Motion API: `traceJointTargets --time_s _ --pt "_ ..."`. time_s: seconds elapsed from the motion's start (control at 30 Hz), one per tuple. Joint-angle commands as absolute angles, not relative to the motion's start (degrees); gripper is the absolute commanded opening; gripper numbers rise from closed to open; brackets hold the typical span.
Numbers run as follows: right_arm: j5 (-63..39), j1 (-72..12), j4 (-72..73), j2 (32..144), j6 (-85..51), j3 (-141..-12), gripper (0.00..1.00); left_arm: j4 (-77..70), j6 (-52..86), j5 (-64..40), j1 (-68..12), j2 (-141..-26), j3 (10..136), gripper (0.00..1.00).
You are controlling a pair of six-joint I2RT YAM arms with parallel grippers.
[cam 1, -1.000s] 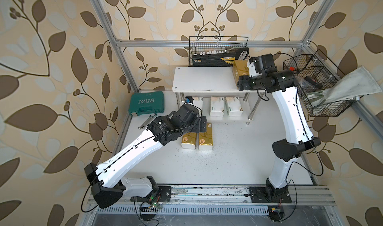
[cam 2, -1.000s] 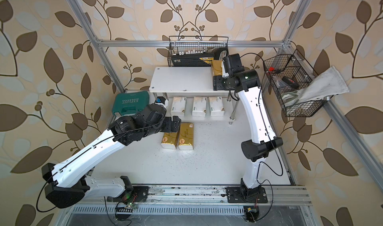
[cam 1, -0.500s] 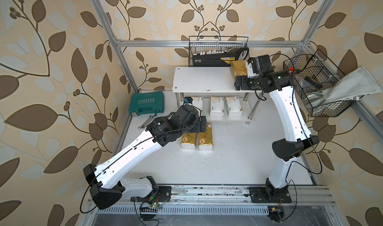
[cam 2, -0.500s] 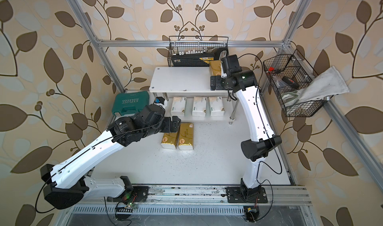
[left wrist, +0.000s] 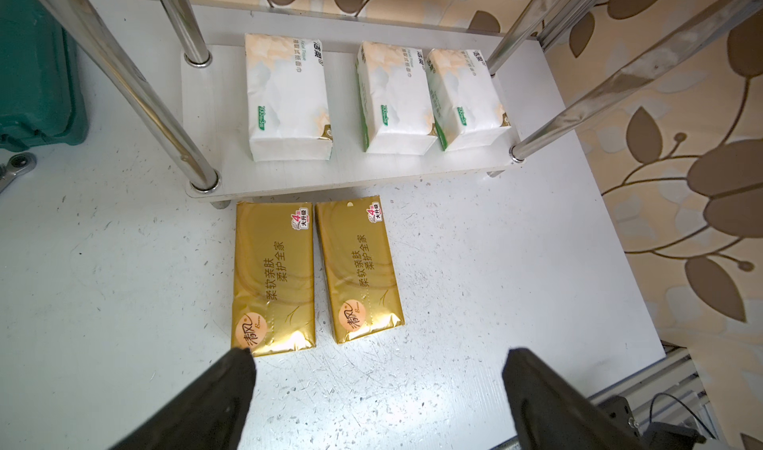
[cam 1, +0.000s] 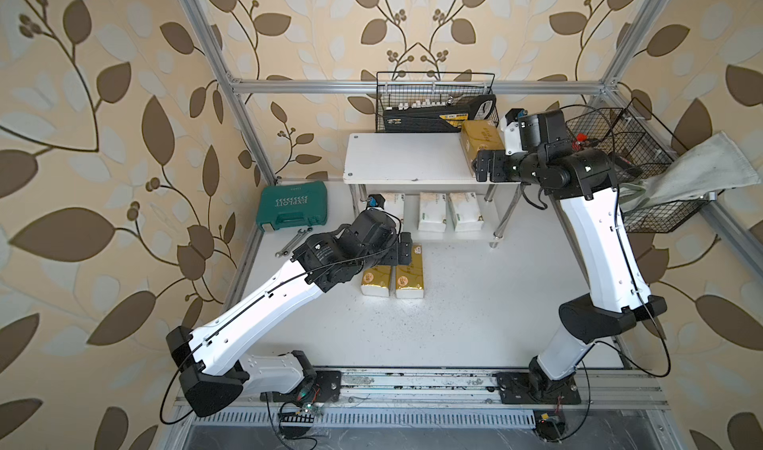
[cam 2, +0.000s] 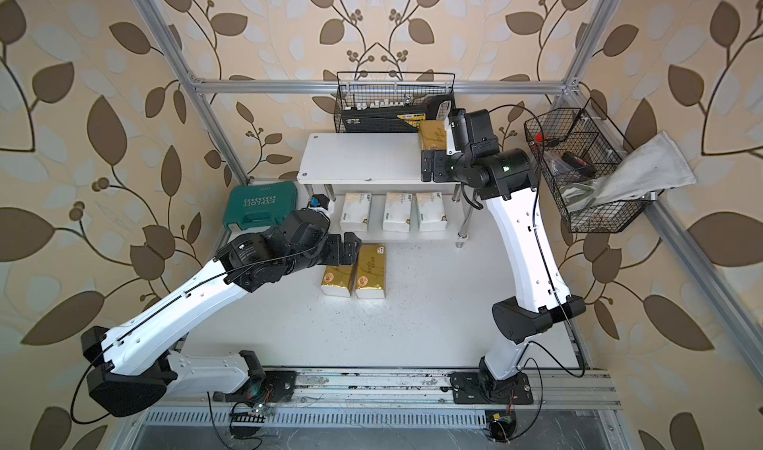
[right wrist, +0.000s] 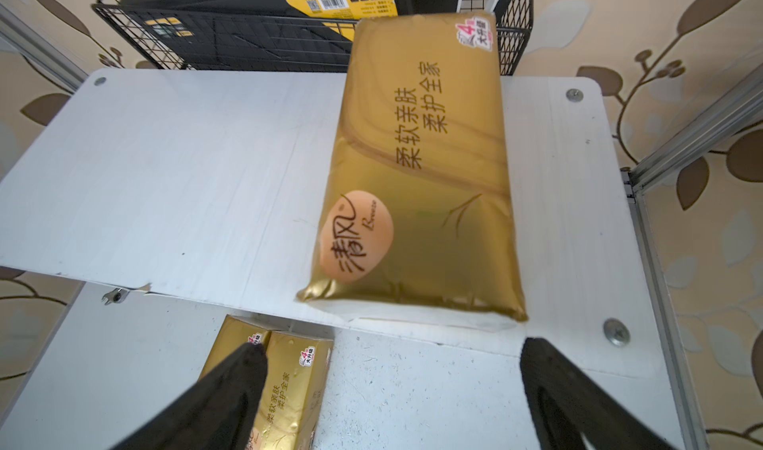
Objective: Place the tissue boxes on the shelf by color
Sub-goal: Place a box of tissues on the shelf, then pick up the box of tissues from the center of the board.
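Observation:
One gold tissue box (right wrist: 421, 171) lies on the right end of the shelf's top board (cam 1: 404, 159). My right gripper (right wrist: 392, 353) is open just in front of that box, off it, with nothing between its fingers. Three white tissue boxes (left wrist: 289, 97) (left wrist: 396, 97) (left wrist: 464, 97) sit in a row on the lower board (left wrist: 214, 109). Two more gold boxes (left wrist: 272, 274) (left wrist: 357, 270) lie side by side on the table before the shelf. My left gripper (left wrist: 377, 357) hangs wide open over their near ends, empty.
A teal tool case (cam 1: 293, 206) and a wrench (cam 1: 293, 241) lie left of the shelf. A black wire basket (cam 1: 433, 105) hangs right behind the top board. Another wire basket (cam 1: 619, 167) with a grey cloth hangs on the right frame.
My right gripper has opened, let go of the gold box on the top board, and drawn back a little from it. The left arm has hardly moved.

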State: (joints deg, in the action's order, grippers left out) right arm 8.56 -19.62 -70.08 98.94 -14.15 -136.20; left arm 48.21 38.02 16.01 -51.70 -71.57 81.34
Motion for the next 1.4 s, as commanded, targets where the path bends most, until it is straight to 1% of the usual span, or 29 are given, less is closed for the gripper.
traceJointTargets --time_s 0.0,0.2,0.33,0.43,0.53,0.6,0.73,0.9,1.07,1.2,1.37 --pt "9.09 -19.86 -69.11 98.69 -14.85 -134.87 0.99 46.76 38.76 15.47 -51.13 -69.88 80.99 0.99" --pt "10.43 -21.08 -68.35 94.89 -15.71 -132.28 0.99 47.19 38.72 15.84 -51.09 -69.53 80.86 0.99" --pt "11.64 -25.61 -66.94 89.27 -16.47 -126.27 0.99 47.89 39.01 17.13 -51.14 -68.53 79.78 0.99" --pt "15.08 -31.64 -65.47 84.61 -17.56 -119.39 0.99 47.99 39.67 18.25 -51.1 -66.92 77.66 0.99" --pt "20.08 -39.89 -63.76 79.93 -19.52 -110.95 0.99 48.34 40.72 19.46 -51.11 -64.69 74.92 0.99" --pt "22.71 -46.0 -62.74 77.38 -22.18 -104.42 0.99 48.52 41.35 20.47 -51.1 -62.64 72.36 0.99" --pt "24.92 -54.75 -59.93 74.9 -29.14 -92.36 0.99 48.91 42.26 21.52 -51.09 -58.22 66.62 0.99" --pt "24.82 -61.83 -52.47 76.63 -37.46 -78.66 0.99 49.13 44.38 20.61 -51.1 -52.16 58.48 0.99" --pt "24.37 -64.24 -42.27 80.22 -43.66 -69.81 0.99 49.05 47.57 19.96 -51.12 -47.54 52.39 0.99" --pt "24.6 -64.68 -37.08 84.31 -46.37 -67.01 0.99 48.45 48.95 19.93 -51.13 -45.3 49.49 0.99" --pt "25.78 -64.86 -34.72 89.85 -48.3 -67.36 0.99 47.66 49.74 19.64 -51.09 -44.3 47.14 0.99"
